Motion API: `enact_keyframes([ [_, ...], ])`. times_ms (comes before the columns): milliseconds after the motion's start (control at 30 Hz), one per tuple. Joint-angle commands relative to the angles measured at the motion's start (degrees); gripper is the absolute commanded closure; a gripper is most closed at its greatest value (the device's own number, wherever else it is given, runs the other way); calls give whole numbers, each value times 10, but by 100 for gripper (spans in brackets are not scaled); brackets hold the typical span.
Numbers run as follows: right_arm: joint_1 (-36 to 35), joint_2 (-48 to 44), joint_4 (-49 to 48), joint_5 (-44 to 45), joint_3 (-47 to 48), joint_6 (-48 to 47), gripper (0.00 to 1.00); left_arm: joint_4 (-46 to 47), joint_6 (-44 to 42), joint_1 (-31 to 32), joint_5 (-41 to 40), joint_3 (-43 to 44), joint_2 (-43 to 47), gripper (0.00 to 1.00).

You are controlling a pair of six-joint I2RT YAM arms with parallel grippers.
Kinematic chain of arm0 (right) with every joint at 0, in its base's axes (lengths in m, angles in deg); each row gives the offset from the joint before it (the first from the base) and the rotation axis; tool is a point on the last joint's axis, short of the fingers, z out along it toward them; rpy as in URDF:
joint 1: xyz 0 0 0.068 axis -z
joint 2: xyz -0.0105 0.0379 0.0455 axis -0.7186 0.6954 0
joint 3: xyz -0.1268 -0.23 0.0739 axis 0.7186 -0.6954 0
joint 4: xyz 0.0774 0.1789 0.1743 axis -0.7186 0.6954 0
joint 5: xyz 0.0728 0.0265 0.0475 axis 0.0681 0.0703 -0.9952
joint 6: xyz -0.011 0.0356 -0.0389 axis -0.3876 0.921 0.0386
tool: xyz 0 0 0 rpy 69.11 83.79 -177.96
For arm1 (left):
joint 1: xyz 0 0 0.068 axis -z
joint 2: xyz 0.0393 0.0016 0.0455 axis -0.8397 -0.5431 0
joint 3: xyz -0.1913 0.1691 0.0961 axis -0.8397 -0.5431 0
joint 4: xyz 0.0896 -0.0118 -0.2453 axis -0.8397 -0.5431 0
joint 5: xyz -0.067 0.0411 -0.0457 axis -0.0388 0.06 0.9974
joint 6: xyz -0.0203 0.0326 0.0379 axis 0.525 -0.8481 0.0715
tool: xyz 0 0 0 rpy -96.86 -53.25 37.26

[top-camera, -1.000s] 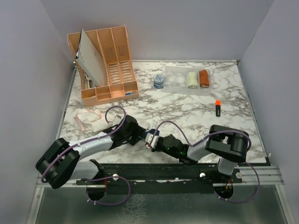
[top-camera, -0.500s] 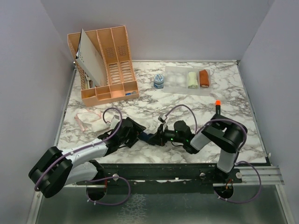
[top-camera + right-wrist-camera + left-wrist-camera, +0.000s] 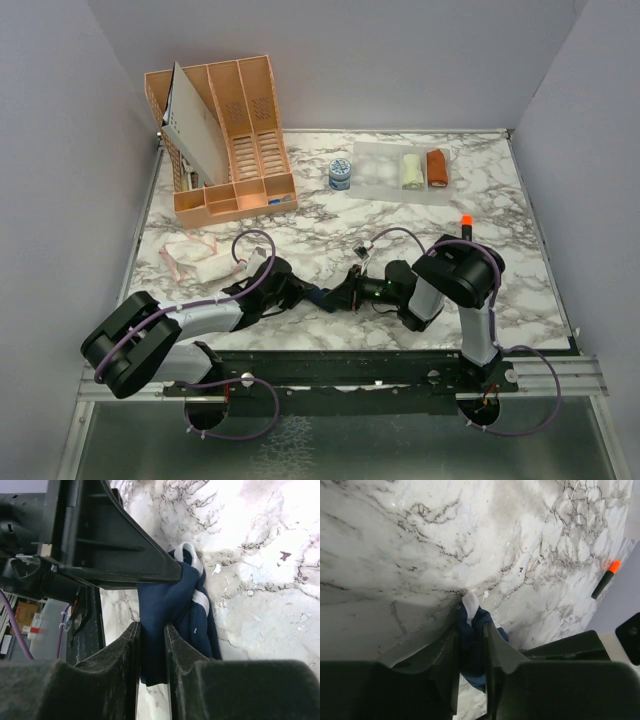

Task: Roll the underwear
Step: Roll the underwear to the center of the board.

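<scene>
The navy blue underwear [image 3: 318, 295] lies bunched on the marble table near the front, between my two grippers. My left gripper [image 3: 296, 291] is shut on its left end; the left wrist view shows navy cloth [image 3: 471, 645] with a white label between the fingers. My right gripper [image 3: 338, 297] is slightly open around its right end; the right wrist view shows the navy cloth [image 3: 165, 605] with a white band between the fingers. The whitish-pink underwear [image 3: 190, 254] lies flat at the left side of the table, apart from both grippers.
A peach file organizer [image 3: 222, 140] stands at the back left. A blue-white small jar [image 3: 340, 175] stands next to a clear tray [image 3: 380, 172] holding a cream roll [image 3: 412, 171] and a rust-orange roll [image 3: 437, 167]. An orange-capped marker [image 3: 466, 230] lies at right.
The right arm swung its elbow back and slightly left, and its gripper now points left at the navy underwear. The left gripper stayed by the cloth with little shift.
</scene>
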Motion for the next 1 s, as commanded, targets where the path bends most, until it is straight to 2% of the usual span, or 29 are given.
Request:
enact_keyframes([
  [0,5,-20,71,-15,-17,-32,66,-26,-28,2,-15,8,-32,81],
  [67,5,-50,120,-21,-8,-75,58,-31,-31,2,-13,14,-37,89],
  [233,2,-181,279,6,-2,-258,48,-41,-25,2,-9,13,-35,90],
  [333,-33,-258,356,101,-5,-400,45,-51,-26,2,-16,15,-27,90],
  [433,-75,-292,413,190,11,-506,45,-63,-20,2,-20,18,-18,90],
  [567,-148,-309,415,313,13,-635,45,-80,-13,2,-24,25,-12,90],
  [633,-171,-315,394,356,4,-672,45,-88,-11,1,-23,29,-15,90],
  [767,-198,-316,369,352,-8,-707,45,-97,-7,1,-20,34,-19,90],
  [967,-221,-266,356,365,10,-704,46,-117,-4,1,-19,46,-27,90],
])
